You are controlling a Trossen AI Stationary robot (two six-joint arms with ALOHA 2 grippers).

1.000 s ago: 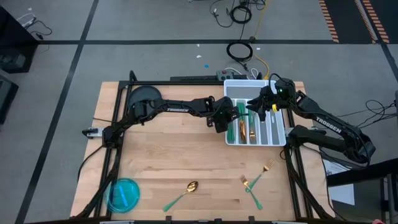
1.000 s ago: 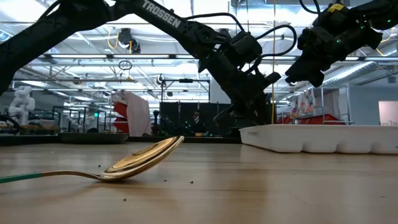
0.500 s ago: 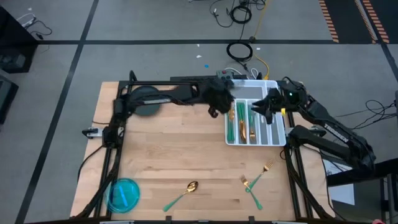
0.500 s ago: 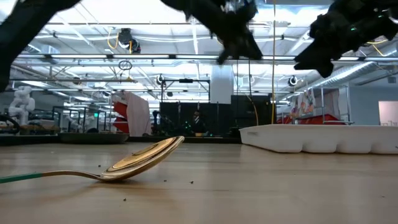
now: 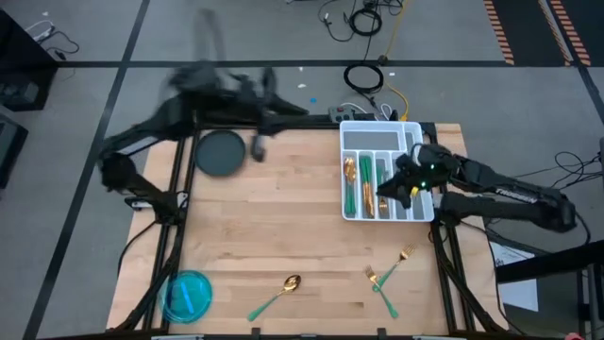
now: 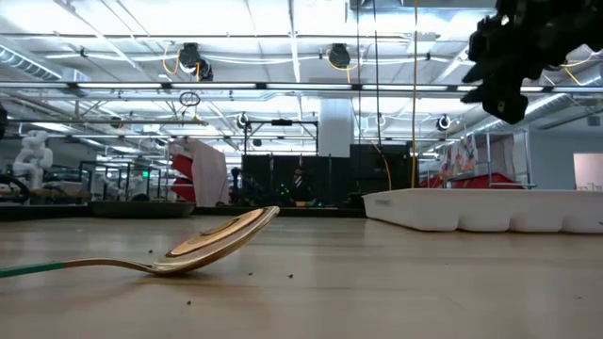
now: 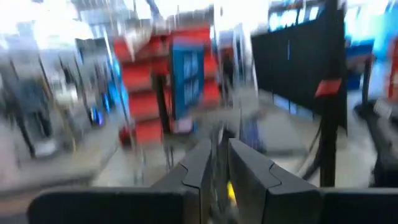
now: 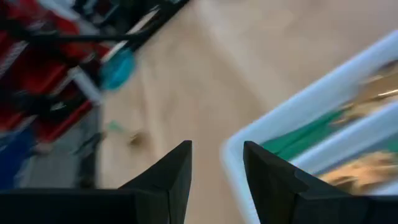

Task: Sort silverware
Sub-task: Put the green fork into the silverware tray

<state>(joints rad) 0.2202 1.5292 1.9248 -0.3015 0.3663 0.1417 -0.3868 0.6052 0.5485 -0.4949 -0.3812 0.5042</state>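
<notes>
Gold-headed, green-handled silverware: several in tray slots (image 5: 363, 184); spoon (image 5: 279, 294), two forks (image 5: 387, 274) loose on table.

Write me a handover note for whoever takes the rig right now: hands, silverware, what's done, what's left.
Right hand: open, empty, hovering over the white tray's near right part.
Left hand: up by the table's far edge, well left of the tray; grip unclear.
Done: several green-handled pieces lie in the tray's left compartments.
Left: one spoon on the table near the front edge, and two forks lying together front right, below the tray.
Next, probably: the right hand takes the forks and the left takes the spoon.
</notes>
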